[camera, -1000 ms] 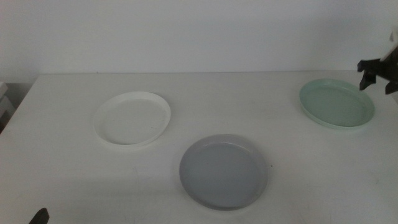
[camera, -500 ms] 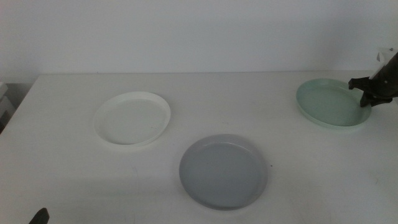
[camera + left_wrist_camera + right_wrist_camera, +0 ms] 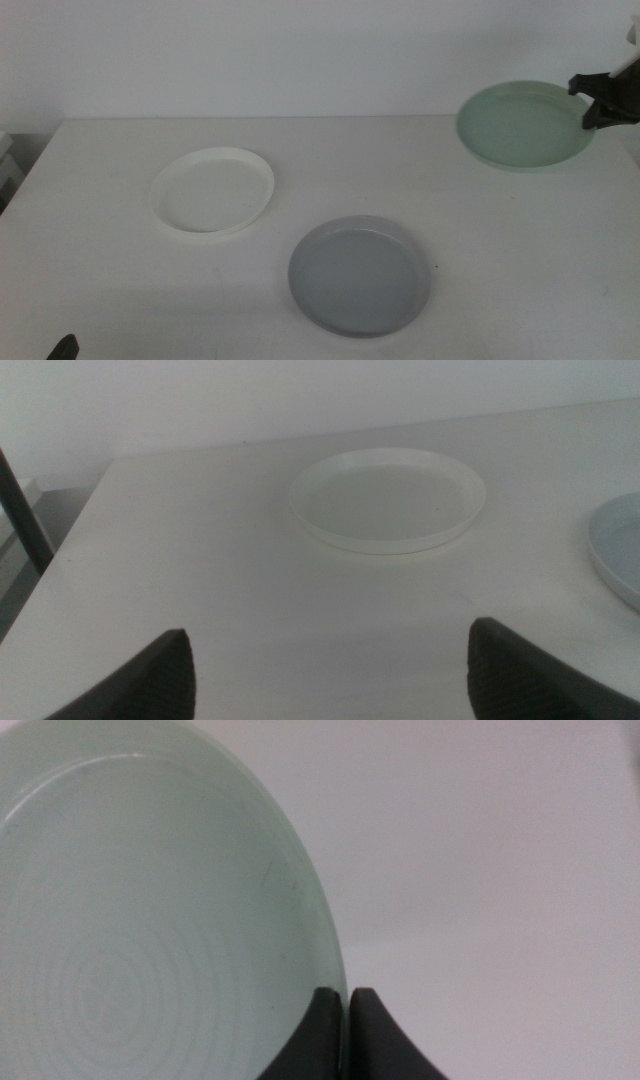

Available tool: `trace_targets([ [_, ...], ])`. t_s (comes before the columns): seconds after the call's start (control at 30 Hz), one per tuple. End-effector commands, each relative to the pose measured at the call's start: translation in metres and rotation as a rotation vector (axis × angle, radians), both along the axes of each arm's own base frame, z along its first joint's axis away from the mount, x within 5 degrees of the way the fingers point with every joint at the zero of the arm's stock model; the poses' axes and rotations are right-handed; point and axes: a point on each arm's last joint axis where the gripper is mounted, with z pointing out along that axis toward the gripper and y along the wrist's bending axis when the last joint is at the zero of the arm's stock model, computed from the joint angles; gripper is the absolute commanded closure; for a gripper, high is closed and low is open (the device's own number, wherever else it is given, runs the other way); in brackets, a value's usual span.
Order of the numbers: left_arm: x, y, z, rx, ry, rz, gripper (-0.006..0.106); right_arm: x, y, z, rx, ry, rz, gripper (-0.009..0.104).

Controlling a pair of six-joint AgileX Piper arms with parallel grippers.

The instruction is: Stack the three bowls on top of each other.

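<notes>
White desk (image 3: pixel 500 240) under you carries no stack yet: your right tool (image 3: pixel 600 100) is clamped on the rim of the mint bowl (image 3: pixel 520 125), holding it tilted off the surface. Grey bowl (image 3: pixel 360 275) and white bowl (image 3: pixel 213 190) lie apart, well away from that tool, so all the stacking remains. Your left tool (image 3: pixel 330 670) waits with jaws apart, the white bowl ahead of it.

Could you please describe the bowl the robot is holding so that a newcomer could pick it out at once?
Look to the far right end of the white table, where the right gripper pinches a rim. There the pale mint green bowl hangs tilted above the surface. Unlike the white bowl and grey bowl, it is lifted.
</notes>
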Motion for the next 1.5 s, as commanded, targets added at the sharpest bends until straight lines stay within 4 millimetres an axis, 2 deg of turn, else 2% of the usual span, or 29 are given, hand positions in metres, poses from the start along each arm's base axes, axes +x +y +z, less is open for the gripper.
trace_targets([
  [0.0, 0.0, 0.001, 0.009, -0.018, -0.087, 0.017, -0.004, -0.029, 0.022, 0.046, 0.021, -0.158, 0.017, 0.096],
  [0.17, 0.0, 0.001, 0.009, -0.018, -0.087, 0.017, -0.004, -0.078, 0.077, 0.054, 0.066, -0.196, 0.107, 0.096],
  [0.27, 0.0, 0.001, 0.009, -0.018, -0.087, 0.017, -0.004, -0.1, 0.109, 0.054, 0.091, -0.192, 0.171, 0.096],
  [0.47, 0.0, 0.001, 0.009, -0.018, -0.087, 0.017, -0.004, -0.118, 0.168, 0.041, 0.117, -0.136, 0.314, 0.096],
  [0.6, 0.0, 0.001, 0.009, -0.018, -0.087, 0.017, -0.004, -0.125, 0.194, 0.028, 0.135, -0.108, 0.348, 0.096],
  [0.8, 0.0, 0.001, 0.009, -0.018, -0.087, 0.017, -0.004, -0.133, 0.21, -0.006, 0.125, -0.056, 0.376, 0.096],
  [1.0, 0.0, 0.001, 0.009, -0.018, -0.087, 0.017, -0.004, -0.13, 0.216, -0.033, 0.112, -0.001, 0.376, 0.096],
  [1.23, 0.0, 0.001, 0.009, -0.017, -0.088, 0.017, -0.004, -0.121, 0.218, -0.045, 0.107, -0.025, 0.356, 0.096],
  [1.47, 0.001, 0.001, 0.009, -0.017, -0.087, 0.017, -0.004, -0.121, 0.219, -0.054, 0.101, 0.021, 0.361, 0.095],
])
